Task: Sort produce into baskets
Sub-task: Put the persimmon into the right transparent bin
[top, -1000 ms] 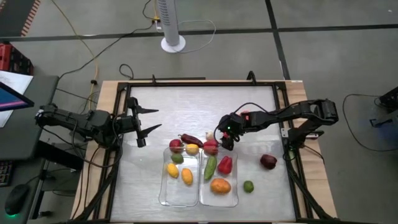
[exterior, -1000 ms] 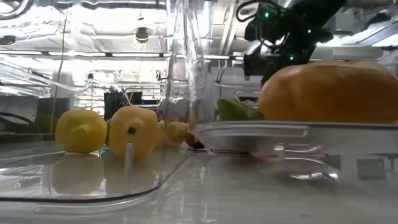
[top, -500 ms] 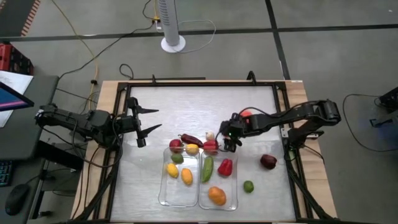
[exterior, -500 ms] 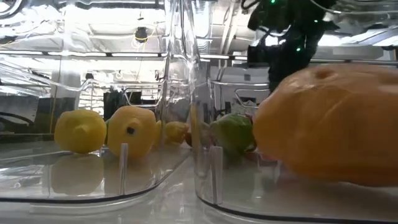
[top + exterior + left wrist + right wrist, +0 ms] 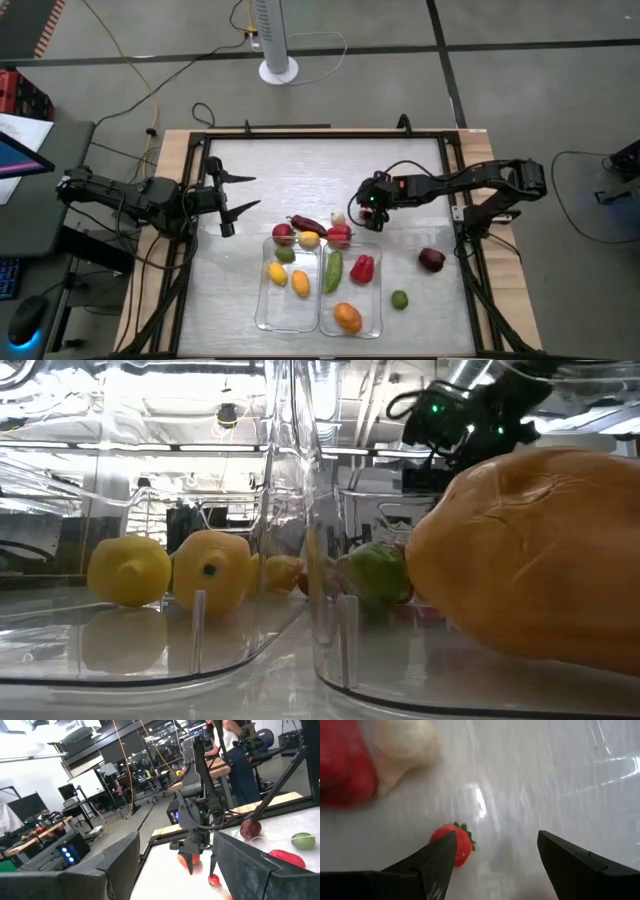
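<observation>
Your right gripper (image 5: pixel 375 212) hangs over the counter (image 5: pixel 300 170) just right of centre in the high view, fingers spread and holding nothing. In its wrist view a small red strawberry with a green cap (image 5: pixel 452 846) lies on the white surface right at the tip of one finger (image 5: pixel 427 862), off to one side of the gap, not centred in it. So, as I judge it, you will need a slight sideways shift before you come down.

The berry looks short and nearly round, so no long axis to align with.

The two clear plastic trays (image 5: pixel 272 310) sit side by side at lower centre, close below this gripper. The left gripper (image 5: pixel 235 195) waits at the left edge, spread open, clearly farther from the strawberry.
</observation>
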